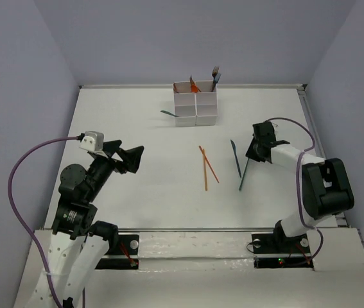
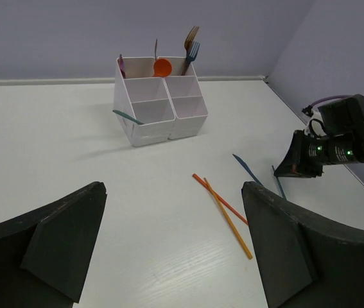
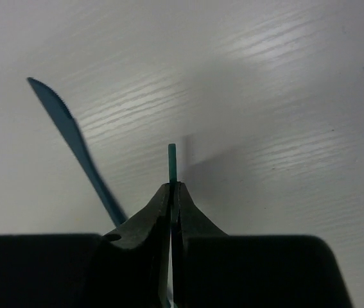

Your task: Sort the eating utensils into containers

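A teal chopstick (image 3: 171, 160) is squeezed tight in the right gripper (image 3: 172, 187), and its end pokes out past the tips. A teal knife (image 3: 72, 131) lies flat on the white table (image 3: 284, 96), just beside on the left. The left gripper (image 2: 174, 189) is spread wide, holding nothing.

The right end effector (image 3: 171, 187) covers all but the top end of the teal utensil (image 3: 171, 162) pinched in it. At 10 o'clock, a teal knife (image 3: 72, 138) runs its handle behind the fingers. The containers' (image 2: 149, 131) walls hide the lower parts of the orange spoon (image 2: 162, 67) and the fork (image 2: 190, 37).
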You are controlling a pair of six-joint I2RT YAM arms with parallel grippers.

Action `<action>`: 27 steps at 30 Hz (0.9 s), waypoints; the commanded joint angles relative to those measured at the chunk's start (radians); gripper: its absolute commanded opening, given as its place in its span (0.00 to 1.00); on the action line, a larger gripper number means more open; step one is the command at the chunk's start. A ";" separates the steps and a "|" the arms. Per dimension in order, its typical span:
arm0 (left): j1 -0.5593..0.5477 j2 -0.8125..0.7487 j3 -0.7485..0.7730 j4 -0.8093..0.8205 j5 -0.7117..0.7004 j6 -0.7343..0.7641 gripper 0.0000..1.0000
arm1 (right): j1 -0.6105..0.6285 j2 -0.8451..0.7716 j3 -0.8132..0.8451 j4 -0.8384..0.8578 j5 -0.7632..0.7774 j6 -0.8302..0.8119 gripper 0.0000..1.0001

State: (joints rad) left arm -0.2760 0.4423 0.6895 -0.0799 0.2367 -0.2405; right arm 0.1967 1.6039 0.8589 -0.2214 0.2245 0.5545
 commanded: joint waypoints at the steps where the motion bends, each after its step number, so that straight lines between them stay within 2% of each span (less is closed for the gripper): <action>1: -0.006 0.003 0.028 0.029 0.000 0.015 0.99 | 0.001 -0.125 0.023 0.083 -0.089 0.016 0.07; 6: 0.003 0.018 0.028 0.031 0.003 0.014 0.99 | 0.010 -0.206 0.090 0.143 -0.117 -0.011 0.07; 11: 0.021 0.041 0.028 0.035 0.010 0.017 0.99 | 0.035 -0.185 0.169 0.377 -0.074 -0.045 0.07; 16: 0.041 0.071 0.030 0.035 0.012 0.018 0.99 | 0.092 -0.055 0.271 0.686 0.024 -0.100 0.07; 24: 0.084 0.096 0.028 0.035 0.021 0.017 0.99 | 0.147 0.232 0.509 1.017 0.111 -0.266 0.07; 27: 0.095 0.107 0.028 0.037 0.023 0.020 0.99 | 0.170 0.344 0.619 1.089 0.154 -0.361 0.07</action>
State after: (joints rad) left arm -0.2031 0.5400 0.6895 -0.0795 0.2398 -0.2367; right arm 0.3302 1.8473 1.3319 0.6132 0.2897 0.3367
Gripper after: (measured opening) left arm 0.989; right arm 0.078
